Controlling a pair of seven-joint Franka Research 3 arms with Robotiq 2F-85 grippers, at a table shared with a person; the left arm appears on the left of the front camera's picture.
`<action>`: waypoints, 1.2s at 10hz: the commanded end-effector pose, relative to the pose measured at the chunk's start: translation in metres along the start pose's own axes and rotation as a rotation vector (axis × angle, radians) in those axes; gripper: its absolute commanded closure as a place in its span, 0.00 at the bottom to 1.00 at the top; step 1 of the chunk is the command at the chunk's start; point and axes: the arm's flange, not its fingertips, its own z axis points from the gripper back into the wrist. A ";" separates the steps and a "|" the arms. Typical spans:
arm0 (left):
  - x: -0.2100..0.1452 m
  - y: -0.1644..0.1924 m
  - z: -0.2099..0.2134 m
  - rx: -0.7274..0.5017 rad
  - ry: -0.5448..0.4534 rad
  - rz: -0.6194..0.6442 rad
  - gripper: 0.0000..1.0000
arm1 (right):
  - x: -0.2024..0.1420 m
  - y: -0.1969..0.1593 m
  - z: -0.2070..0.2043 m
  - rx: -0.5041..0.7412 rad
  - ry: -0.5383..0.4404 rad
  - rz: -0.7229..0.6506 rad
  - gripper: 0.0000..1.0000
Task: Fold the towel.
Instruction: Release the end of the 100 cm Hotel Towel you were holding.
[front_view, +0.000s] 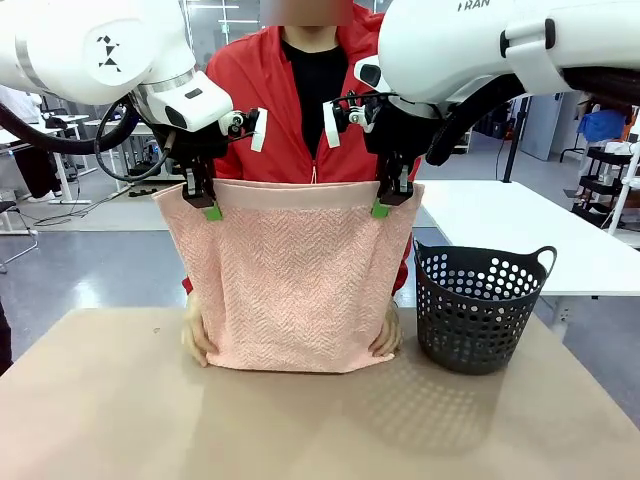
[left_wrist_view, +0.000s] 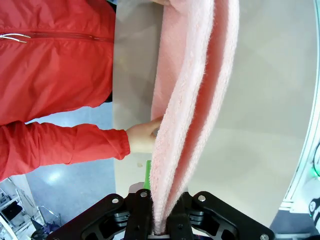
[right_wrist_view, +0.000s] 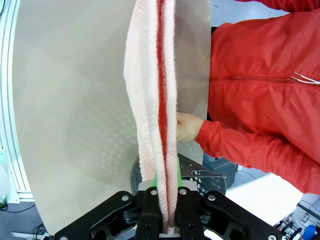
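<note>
Above the bench (front_view: 120, 420), the towel (front_view: 290, 290) is hung doubled, its top corners clamped in the left fingers (front_view: 213, 212) and the right fingers (front_view: 381, 209), its lower end pressed down by a person's hands (front_view: 196, 340).

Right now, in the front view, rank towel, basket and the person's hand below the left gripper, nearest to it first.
1. towel, clamped in the left gripper.
2. person's hand, below, at the towel's bottom corner.
3. basket, far right.

Both arms raised level; left gripper (front_view: 213, 207), right gripper (front_view: 381, 206) point down, jaws clamped on towel (front_view: 290, 290).
</note>
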 end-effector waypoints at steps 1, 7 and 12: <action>-0.001 0.001 0.002 0.008 0.007 0.000 1.00 | -0.001 -0.001 0.002 -0.010 0.006 0.003 1.00; -0.001 0.001 0.002 0.008 0.007 0.000 1.00 | -0.001 -0.001 0.002 -0.010 0.006 0.003 1.00; -0.001 0.001 0.002 0.008 0.007 0.000 1.00 | -0.001 -0.001 0.002 -0.010 0.006 0.003 1.00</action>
